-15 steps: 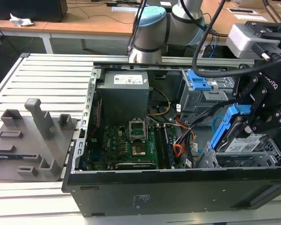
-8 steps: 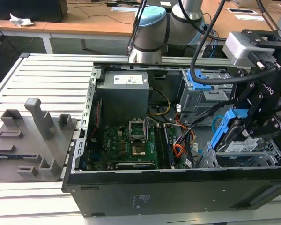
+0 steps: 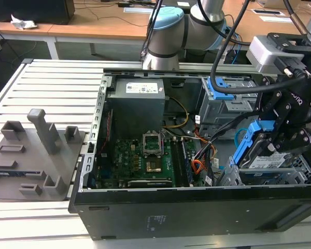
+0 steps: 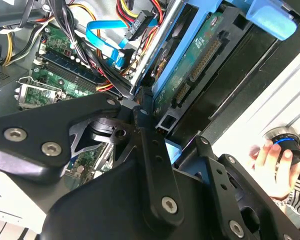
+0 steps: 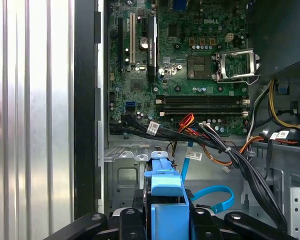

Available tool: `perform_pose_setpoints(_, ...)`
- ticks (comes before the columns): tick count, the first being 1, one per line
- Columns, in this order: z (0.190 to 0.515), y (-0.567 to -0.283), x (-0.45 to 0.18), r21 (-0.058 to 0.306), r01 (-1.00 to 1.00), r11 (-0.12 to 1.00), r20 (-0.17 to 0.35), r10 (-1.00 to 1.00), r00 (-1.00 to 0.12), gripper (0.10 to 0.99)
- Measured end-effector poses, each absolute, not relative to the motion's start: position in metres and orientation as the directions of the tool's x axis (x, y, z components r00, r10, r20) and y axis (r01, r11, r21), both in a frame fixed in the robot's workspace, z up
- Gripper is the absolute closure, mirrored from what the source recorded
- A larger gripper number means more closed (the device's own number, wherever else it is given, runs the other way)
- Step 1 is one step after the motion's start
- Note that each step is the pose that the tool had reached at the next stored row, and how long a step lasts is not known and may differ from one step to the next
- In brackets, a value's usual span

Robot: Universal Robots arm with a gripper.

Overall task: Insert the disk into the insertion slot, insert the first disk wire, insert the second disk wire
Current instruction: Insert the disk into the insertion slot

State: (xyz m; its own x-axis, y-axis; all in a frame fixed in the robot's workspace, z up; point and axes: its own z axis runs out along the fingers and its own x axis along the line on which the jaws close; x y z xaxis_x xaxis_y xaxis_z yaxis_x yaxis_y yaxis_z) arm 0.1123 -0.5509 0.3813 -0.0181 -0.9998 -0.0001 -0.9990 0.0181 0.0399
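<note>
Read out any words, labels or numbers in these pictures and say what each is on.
White sticker on the grey power supply box: too small to read.
Label on the silver disk in its blue carrier: too small to read.
White tags on the black cable bundle: too small to read.
None can be quoted.

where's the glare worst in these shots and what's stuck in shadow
first wrist view: glare bleaches the ribbed table, the motherboard is evenly lit, and the gripper, part open at the disk, reads dark; second wrist view: the table near a hand blows out near white; exterior view: even light, the case front wall darkest
</note>
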Motion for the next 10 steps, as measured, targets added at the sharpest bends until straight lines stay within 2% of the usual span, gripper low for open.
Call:
perform_pose_setpoints(5,0.3812,-0.5509,0.1123,0.040,-0.999,0.018,0.000,-1.000,-0.018,0.722)
perform_pose_setpoints(6,0.3812,-0.5509,0.1122,0.040,-0.999,0.018,0.000,-1.000,-0.018,0.710)
perform_pose_setpoints(7,0.3812,-0.5509,0.1123,0.040,-0.999,0.018,0.000,-1.000,-0.018,0.647)
perform_pose_setpoints(10,0.3811,-0.5509,0.1122,0.040,-0.999,0.018,0.000,-1.000,-0.018,0.647)
